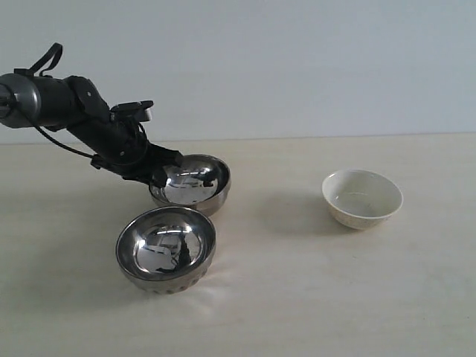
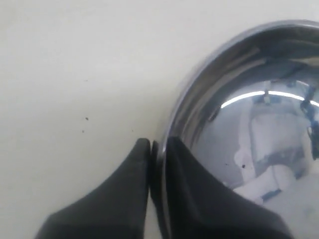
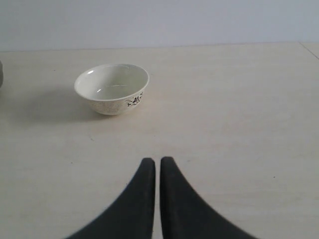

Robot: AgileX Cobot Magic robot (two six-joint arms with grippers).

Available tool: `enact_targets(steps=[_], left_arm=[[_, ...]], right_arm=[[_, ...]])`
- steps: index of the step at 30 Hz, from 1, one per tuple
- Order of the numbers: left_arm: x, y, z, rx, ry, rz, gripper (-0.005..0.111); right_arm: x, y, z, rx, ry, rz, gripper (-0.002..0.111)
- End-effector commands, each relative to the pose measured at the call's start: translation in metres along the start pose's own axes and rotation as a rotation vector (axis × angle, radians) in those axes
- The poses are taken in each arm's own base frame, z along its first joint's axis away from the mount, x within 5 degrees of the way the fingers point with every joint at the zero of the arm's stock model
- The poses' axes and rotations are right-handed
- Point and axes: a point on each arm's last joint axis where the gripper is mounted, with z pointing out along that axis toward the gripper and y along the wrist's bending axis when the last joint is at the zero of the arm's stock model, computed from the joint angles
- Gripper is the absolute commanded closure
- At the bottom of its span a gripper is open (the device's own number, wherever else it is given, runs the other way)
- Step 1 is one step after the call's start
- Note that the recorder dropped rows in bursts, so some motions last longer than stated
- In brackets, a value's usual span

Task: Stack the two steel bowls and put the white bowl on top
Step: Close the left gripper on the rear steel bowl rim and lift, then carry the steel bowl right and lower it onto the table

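Observation:
Two shiny steel bowls stand on the table in the exterior view: the far steel bowl point(image 1: 192, 184) and the near steel bowl point(image 1: 166, 248), close together but apart. My left gripper point(image 1: 158, 176) is shut on the left rim of the far steel bowl point(image 2: 239, 124), one finger inside and one outside point(image 2: 158, 147). The white bowl point(image 1: 362, 198) sits upright alone at the right; in the right wrist view the white bowl point(image 3: 112, 88) lies ahead of my right gripper point(image 3: 157, 162), which is shut on nothing and well short of it.
The pale table point(image 1: 297, 297) runs back to a white wall point(image 1: 297, 59). The left arm point(image 1: 67, 108) reaches in from the far left above the table. The right arm does not show in the exterior view.

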Motion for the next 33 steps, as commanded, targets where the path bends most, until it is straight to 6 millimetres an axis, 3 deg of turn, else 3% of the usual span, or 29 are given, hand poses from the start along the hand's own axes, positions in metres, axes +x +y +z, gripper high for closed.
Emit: enact_targets(steps=[1, 9, 18, 33], left_arm=[[-0.002, 0.000, -0.002, -0.024, -0.006, 0.024, 0.100], [-0.009, -0.002, -0.010, -0.027, -0.040, 0.030, 0.103], [-0.029, -0.017, -0.064, -0.017, -0.127, 0.065, 0.103], [-0.024, -0.049, -0.148, 0.074, -0.043, 0.109, 0.103]], right_arm=[[-0.001, 0.000, 0.000, 0.001, -0.017, -0.003, 0.108], [-0.001, 0.000, 0.000, 0.001, -0.017, -0.003, 0.108], [-0.001, 0.000, 0.000, 0.001, -0.017, -0.003, 0.108], [-0.001, 0.000, 0.000, 0.001, -0.017, -0.003, 0.108]])
